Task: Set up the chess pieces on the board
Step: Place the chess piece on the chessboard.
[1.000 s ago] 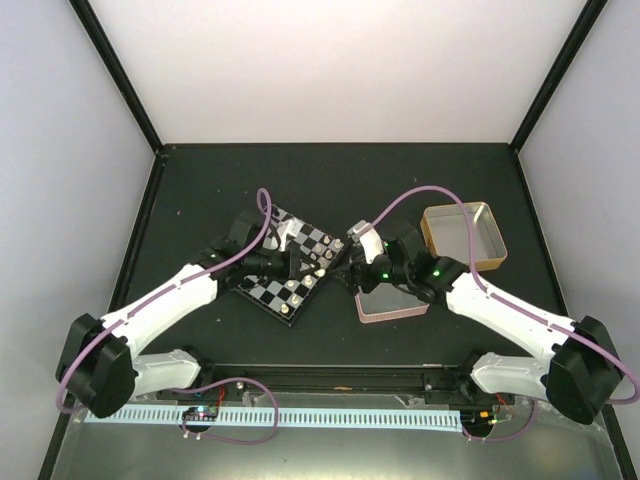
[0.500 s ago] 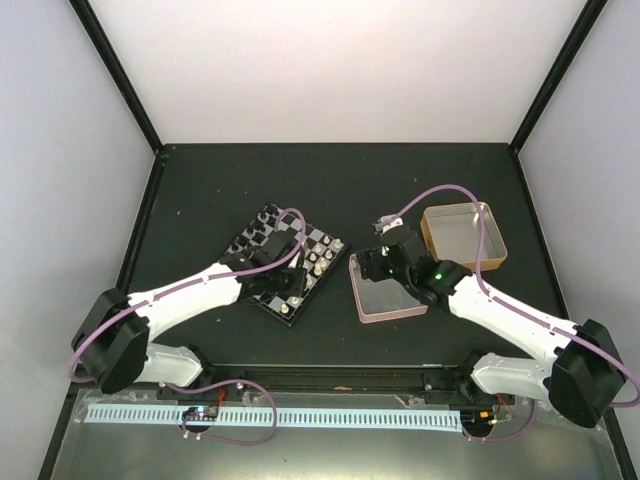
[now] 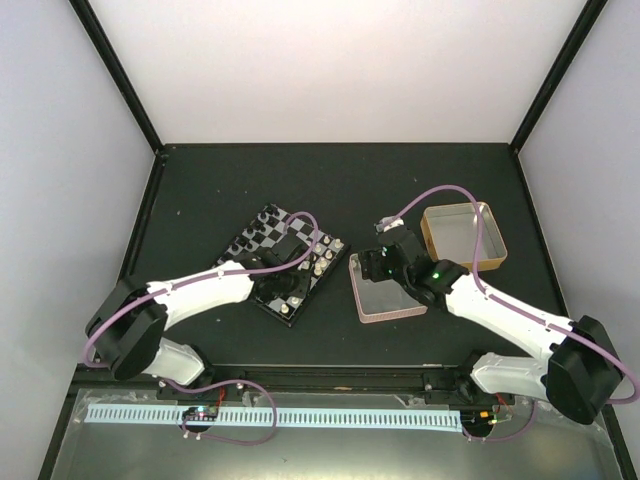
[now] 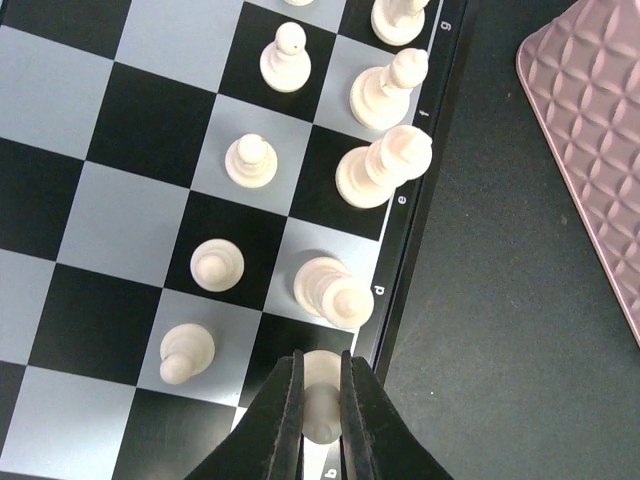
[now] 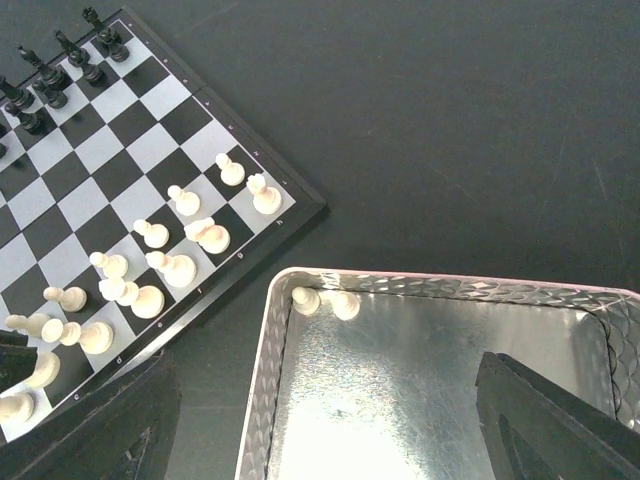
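Note:
The board (image 3: 252, 290) lies left of centre; it also shows in the left wrist view (image 4: 415, 240) and the right wrist view (image 5: 95, 145). Several cream chess pieces (image 4: 383, 168) stand in two rows along its lettered edge. My left gripper (image 4: 322, 425) is shut on a cream chess piece (image 4: 322, 385) over the edge row, between the letters b and d. My right gripper (image 5: 330, 445) is open and empty above the pink tin (image 5: 262, 385). Two cream pieces (image 5: 306, 300) lie in that tin's far left corner.
Black chess pieces (image 5: 62, 68) stand along the board's far side. A gold tin (image 3: 463, 235) sits right of the pink tin (image 3: 390, 305). Dark table mat surrounds the board. The arms' cables loop over both wrists.
My left gripper has moved down over the board's right edge row. My right gripper has drawn back from the board's edge to above the pink tin.

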Controlling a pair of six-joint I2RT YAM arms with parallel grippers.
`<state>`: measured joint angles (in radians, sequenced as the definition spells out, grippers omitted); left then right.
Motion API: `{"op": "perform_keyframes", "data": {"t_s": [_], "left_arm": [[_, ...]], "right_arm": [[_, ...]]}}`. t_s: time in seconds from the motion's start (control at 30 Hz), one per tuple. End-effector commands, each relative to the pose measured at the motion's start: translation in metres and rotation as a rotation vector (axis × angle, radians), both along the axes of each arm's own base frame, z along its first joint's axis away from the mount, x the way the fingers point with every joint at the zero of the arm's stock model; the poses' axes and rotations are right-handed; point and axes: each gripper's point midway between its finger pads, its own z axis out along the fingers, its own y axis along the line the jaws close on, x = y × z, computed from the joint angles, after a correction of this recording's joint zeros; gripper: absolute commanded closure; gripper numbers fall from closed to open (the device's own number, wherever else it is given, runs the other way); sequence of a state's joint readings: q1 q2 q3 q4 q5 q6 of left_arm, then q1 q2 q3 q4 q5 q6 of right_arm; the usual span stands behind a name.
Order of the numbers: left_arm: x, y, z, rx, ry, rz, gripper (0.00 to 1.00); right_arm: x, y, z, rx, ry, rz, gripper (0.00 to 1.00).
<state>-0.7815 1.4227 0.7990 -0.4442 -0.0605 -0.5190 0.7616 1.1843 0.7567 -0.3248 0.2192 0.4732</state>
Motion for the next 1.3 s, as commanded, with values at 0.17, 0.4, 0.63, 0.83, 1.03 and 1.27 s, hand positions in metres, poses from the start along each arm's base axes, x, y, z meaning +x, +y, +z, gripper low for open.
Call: {"op": "perform_keyframes", "data": {"t_s": [0.17,0.4,0.63,0.83,1.03,1.27], "left_arm": [[0.006,-0.007,-0.004,0.006,-0.03,-0.02,0.96],[0.004,-0.001,-0.011,0.034,-0.017,-0.005,0.96],[0.002,0.002,-0.017,0.053,-0.007,0.0,0.95],[0.0,-0.003,-0.017,0.032,0.007,-0.008,0.82],[0.0,-0.004,-0.004,0.004,-0.013,-0.011,0.69],[0.002,-0.005,0.03,-0.064,-0.071,0.002,0.63]], "right_arm": [[0.001,-0.005,-0.008,-0.022,0.007,-0.03,0.19],[0.002,-0.004,-0.011,-0.029,0.019,-0.027,0.19],[0.002,-0.003,-0.013,-0.031,0.025,-0.029,0.19],[0.002,-0.003,-0.012,-0.03,0.029,-0.029,0.19],[0.0,-0.002,-0.008,0.002,0.035,-0.037,0.19],[0.0,0.0,-0.027,0.06,0.152,-0.064,0.48]]}}
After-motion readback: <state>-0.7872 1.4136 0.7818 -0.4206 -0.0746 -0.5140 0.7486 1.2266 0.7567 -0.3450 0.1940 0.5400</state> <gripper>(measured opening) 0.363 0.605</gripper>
